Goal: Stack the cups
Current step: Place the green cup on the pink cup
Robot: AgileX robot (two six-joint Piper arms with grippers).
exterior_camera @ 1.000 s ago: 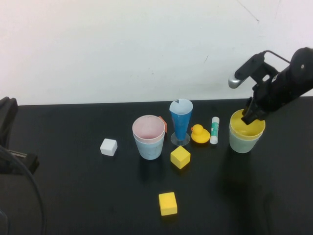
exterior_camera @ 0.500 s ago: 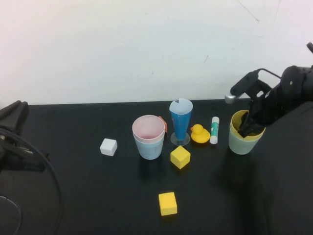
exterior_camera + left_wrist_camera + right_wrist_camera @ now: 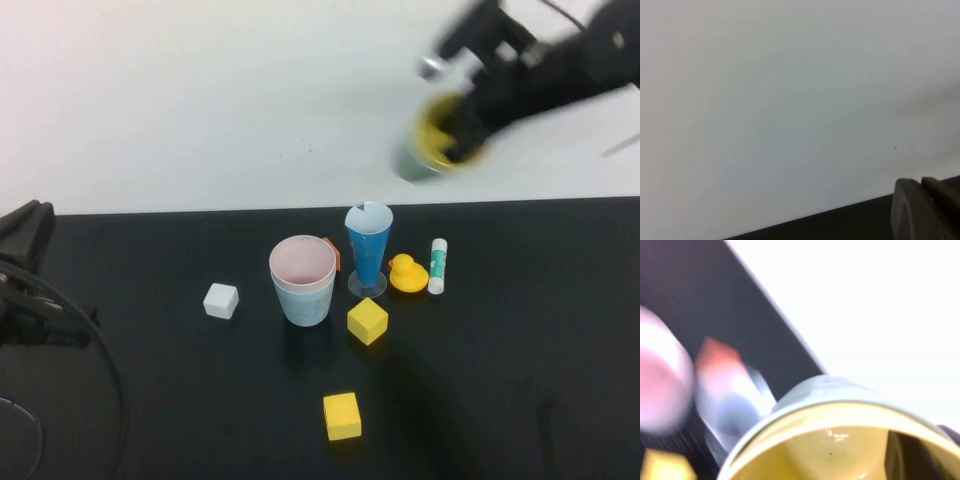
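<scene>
The right hand [image 3: 462, 125] has lifted the yellow cup [image 3: 440, 135] and the green cup [image 3: 408, 160] it is nested in off the table [image 3: 520, 380]. A moment ago the pair stood at the right end of the row of things, beside the glue stick [image 3: 437, 265]; now they hang tilted and blurred in the air in front of the wall [image 3: 200, 100], above and behind the row. The hand grips the yellow cup by its rim, with one finger inside. In the right wrist view the yellow cup [image 3: 840, 445] fills the lower part, with the green cup's [image 3: 825, 390] rim showing just outside it.

The pink cup [image 3: 302, 262] sits nested in the blue cup [image 3: 304, 300] near the middle of the table, where it stood before. Just beside that pair stands the dark-blue cone [image 3: 368, 250], then the duck [image 3: 407, 273] and the glue stick. A yellow block [image 3: 368, 321] lies just in front of the cone, a second yellow block [image 3: 342, 416] nearer the robot, and a white block [image 3: 221, 301] to the left of the pink and blue pair.

The left hand [image 3: 25, 290] is at the left edge of the table, well apart from everything, and is closed on nothing. The left wrist view shows both fingertips, closed together, by the table's edge.
</scene>
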